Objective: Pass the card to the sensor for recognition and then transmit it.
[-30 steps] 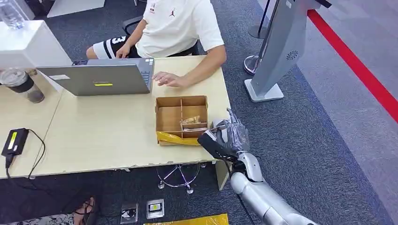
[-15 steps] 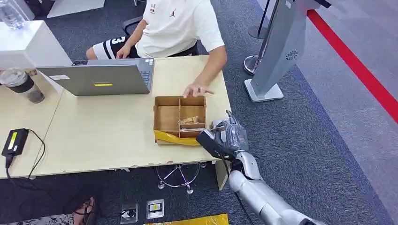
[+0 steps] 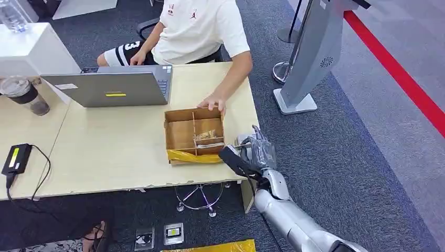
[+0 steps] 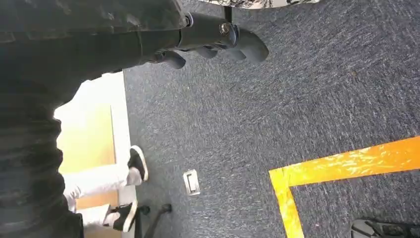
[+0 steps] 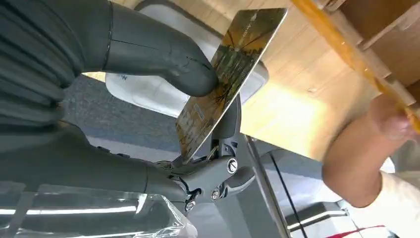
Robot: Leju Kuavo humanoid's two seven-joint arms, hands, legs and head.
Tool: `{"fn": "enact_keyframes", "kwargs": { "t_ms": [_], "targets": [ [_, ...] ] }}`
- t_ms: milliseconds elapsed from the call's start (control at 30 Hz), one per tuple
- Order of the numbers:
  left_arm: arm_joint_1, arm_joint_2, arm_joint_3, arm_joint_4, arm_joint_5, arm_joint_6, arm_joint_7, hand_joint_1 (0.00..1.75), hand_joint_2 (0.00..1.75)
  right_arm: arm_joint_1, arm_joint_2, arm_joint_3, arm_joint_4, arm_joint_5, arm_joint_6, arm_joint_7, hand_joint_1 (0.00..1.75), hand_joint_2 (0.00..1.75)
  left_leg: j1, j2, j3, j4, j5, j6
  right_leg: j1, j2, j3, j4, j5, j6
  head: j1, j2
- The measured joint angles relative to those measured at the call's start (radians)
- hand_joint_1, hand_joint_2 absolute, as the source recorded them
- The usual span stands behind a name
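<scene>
My right hand (image 3: 245, 156) hovers at the table's near right corner, just right of the cardboard box. It pinches a card (image 5: 233, 74) with a yellow-brown picture between the thumb (image 5: 163, 52) and the fingers behind it. The card stands tilted over a white rounded sensor (image 5: 148, 96) on the table top; a sliver of the sensor (image 3: 242, 140) peeks out beside the hand. Clear plastic wraps the wrist. My left hand (image 4: 218, 42) hangs over the carpet, fingers loosely apart and holding nothing.
A divided cardboard box (image 3: 193, 134) with yellow tape along its front holds a few items; a person's hand (image 3: 212, 103) rests on its far rim. A laptop (image 3: 110, 86), a cup (image 3: 23, 94) and a black adapter (image 3: 17, 157) sit to the left. A grey kiosk stand (image 3: 309, 58) is right of the table.
The person's hand went from beside the laptop to the box's far rim, and the box slid left. My right hand with the card shifted slightly left.
</scene>
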Motion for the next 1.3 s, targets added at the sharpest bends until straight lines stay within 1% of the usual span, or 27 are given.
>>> {"fn": "enact_keyframes", "kwargs": {
  "t_ms": [200, 267, 433, 633, 767, 900, 1000, 1167, 1300],
  "targets": [
    [0.0, 0.0, 0.0, 0.0, -0.003, -0.002, -0.008, 0.0, 1.75, -0.013, -0.002, -0.004, 0.027, -0.025, -0.033, 0.018, 1.75, 1.75, 0.0, 0.0, 0.0, 0.0, 0.0, 0.0, 0.0, 0.0, 0.0, 0.0, 0.0, 0.0, 0.0, 0.0],
    [0.0, 0.0, 0.0, 0.0, -0.003, -0.005, -0.009, 0.0, 1.75, -0.015, -0.004, -0.012, 0.034, -0.037, -0.051, 0.024, 1.75, 1.75, 0.0, 0.0, 0.0, 0.0, 0.0, 0.0, 0.0, 0.0, 0.0, 0.0, 0.0, 0.0, 0.0, 0.0],
    [0.001, 0.0, 0.0, 0.0, -0.006, -0.008, -0.01, 0.0, 1.75, -0.024, -0.022, -0.045, 0.057, -0.082, -0.084, 0.018, 1.75, 1.75, 0.0, 0.0, 0.0, 0.0, 0.0, 0.0, 0.0, 0.0, 0.0, 0.0, 0.0, 0.0, 0.0, 0.0],
    [0.0, 0.0, 0.0, 0.0, -0.006, -0.008, -0.01, 0.0, 1.75, -0.024, -0.037, -0.081, 0.067, -0.065, -0.085, 0.018, 1.75, 1.75, 0.0, 0.001, 0.0, 0.0, 0.0, 0.0, 0.0, 0.0, 0.0, 0.0, 0.0, 0.0, 0.0, 0.0],
    [0.001, 0.0, 0.0, 0.0, -0.003, -0.007, -0.01, 0.0, 1.75, -0.021, -0.042, -0.128, 0.067, -0.032, -0.085, 0.005, 1.75, 1.75, 0.0, 0.001, 0.0, 0.0, 0.0, 0.0, 0.0, 0.0, 0.0, 0.0, 0.0, 0.0, 0.0, 0.0],
    [0.001, 0.0, 0.0, 0.0, -0.002, -0.004, -0.01, 0.0, 1.75, -0.02, -0.044, -0.16, 0.07, -0.027, -0.085, -0.003, 1.75, 1.75, 0.0, 0.001, 0.0, 0.0, 0.0, 0.0, 0.0, 0.0, 0.0, 0.0, 0.0, 0.0, 0.0, 0.0],
    [0.001, 0.0, 0.0, 0.0, 0.002, -0.001, -0.008, 0.0, 1.75, -0.018, -0.044, -0.171, 0.074, -0.023, -0.074, -0.01, 1.75, 1.75, 0.0, 0.001, 0.0, 0.0, 0.0, 0.0, 0.0, 0.0, 0.0, 0.0, 0.0, 0.0, 0.0, 0.0],
    [0.0, 0.0, 0.0, 0.0, 0.007, 0.003, 0.001, 0.0, 1.75, -0.01, -0.035, -0.17, 0.087, 0.014, 0.006, 0.002, 1.75, 1.75, 0.0, 0.001, 0.0, 0.0, 0.0, 0.0, 0.0, 0.0, 0.0, 0.0, 0.0, 0.0, 0.0, 0.0],
    [0.0, 0.0, 0.0, 0.0, 0.009, 0.006, 0.008, 0.0, 1.75, -0.005, -0.021, -0.169, 0.095, 0.032, 0.032, 0.018, 1.75, 1.75, 0.0, 0.001, 0.001, 0.0, 0.0, 0.0, 0.0, 0.001, 0.0, 0.0, 0.0, 0.0, 0.0, 0.0]
  ]
}}
